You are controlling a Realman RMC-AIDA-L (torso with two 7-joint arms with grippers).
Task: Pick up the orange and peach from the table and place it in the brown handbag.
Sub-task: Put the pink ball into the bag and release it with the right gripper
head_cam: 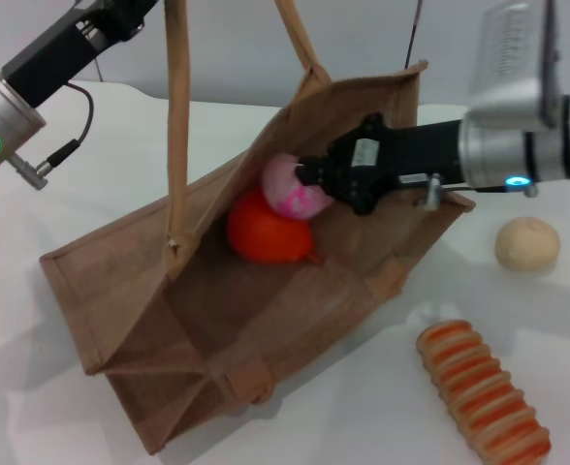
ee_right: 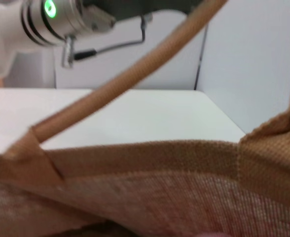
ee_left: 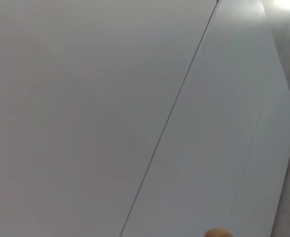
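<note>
I have the right claw [head_cam: 309, 179] reaching into the mouth of the bag [head_cam: 140, 291], which lies tipped on its side on the bench [head_cam: 52, 407] with its opening held up by one strap. The peach [head_cam: 290, 186] sits inside the bag, right at the claw's tip and touching it; I cannot tell whether the claw is clamped on the peach or has let go, since the black body hides the fingers. The orange [head_cam: 266, 232] is already in the bag, just below the peach and touching it, its pointed tip aimed toward the bag's near wall.

What matters for my next move: the peach lies straight ahead of the claw, deeper in the bag, so releasing and pulling back along the arm's own line, out of the bag's mouth, looks to me like the clean way out. The right arm is the nearer one by far.

The left arm [head_cam: 14, 87] is raised beyond the bag's far corner, apparently holding the strap [head_cam: 176, 107]; its claw is out of sight.

There is a small white label on the right claw's housing, but I cannot read it. Blurred writing also shows on the grey block on the right arm.
</note>
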